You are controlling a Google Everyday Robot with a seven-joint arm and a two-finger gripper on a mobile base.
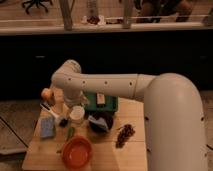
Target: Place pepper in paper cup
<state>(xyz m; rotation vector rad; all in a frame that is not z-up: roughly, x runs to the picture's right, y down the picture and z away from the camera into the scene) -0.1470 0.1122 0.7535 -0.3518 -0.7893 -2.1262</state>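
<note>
Your gripper (76, 106) hangs just above the paper cup (77, 115); its grip you cannot tell. The pepper (70, 133) lies between cup and orange bowl (76, 152)

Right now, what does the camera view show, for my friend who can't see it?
A big white robot arm reaches over a small wooden table, its hand low beside a white paper cup. A little green pepper lies on the table between the cup and an orange bowl, with a dark bowl nearby.
</note>
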